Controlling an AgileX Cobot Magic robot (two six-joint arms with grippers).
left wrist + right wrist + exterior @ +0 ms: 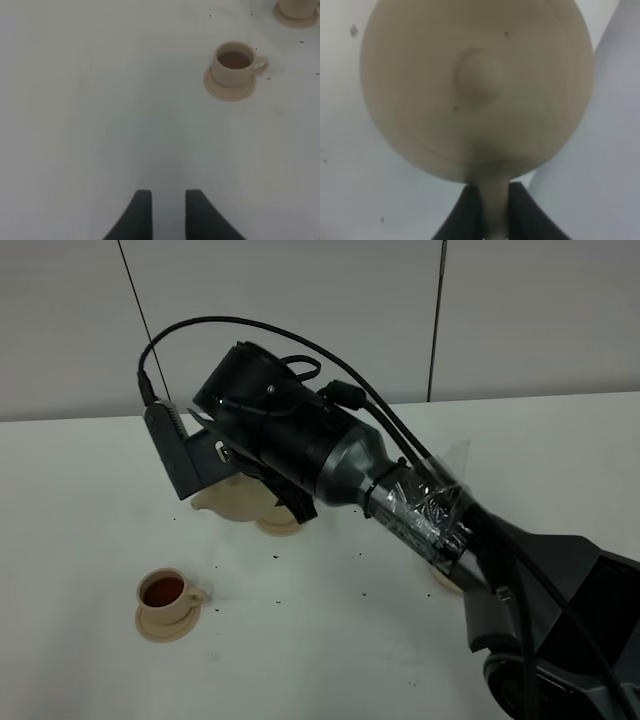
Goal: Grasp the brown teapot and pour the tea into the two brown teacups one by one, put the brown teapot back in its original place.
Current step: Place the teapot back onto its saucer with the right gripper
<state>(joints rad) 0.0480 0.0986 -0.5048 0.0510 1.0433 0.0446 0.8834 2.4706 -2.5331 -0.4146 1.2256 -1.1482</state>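
Note:
My right gripper (235,475) reaches across to the left and is shut on the loop handle of the brown teapot (235,502). The right wrist view shows the pot's knobbed lid (480,75) from above and the handle pinched between my fingers (465,215). The pot sits low, at the left edge of the other teacup's saucer (282,527); I cannot tell whether it touches it. One teacup (165,590), holding dark tea, stands on its saucer at the front left and shows in the left wrist view (235,64). The other teacup is largely hidden by the right arm but shows at the left wrist view's edge. My left gripper (167,215) is empty and nearly closed.
A tan sliver of a disc shows beneath the right arm. Dark specks lie scattered on the white table (330,640). The right arm's body spans the table's middle and right. The other teacup on its saucer (297,12) shows at the left wrist view's edge.

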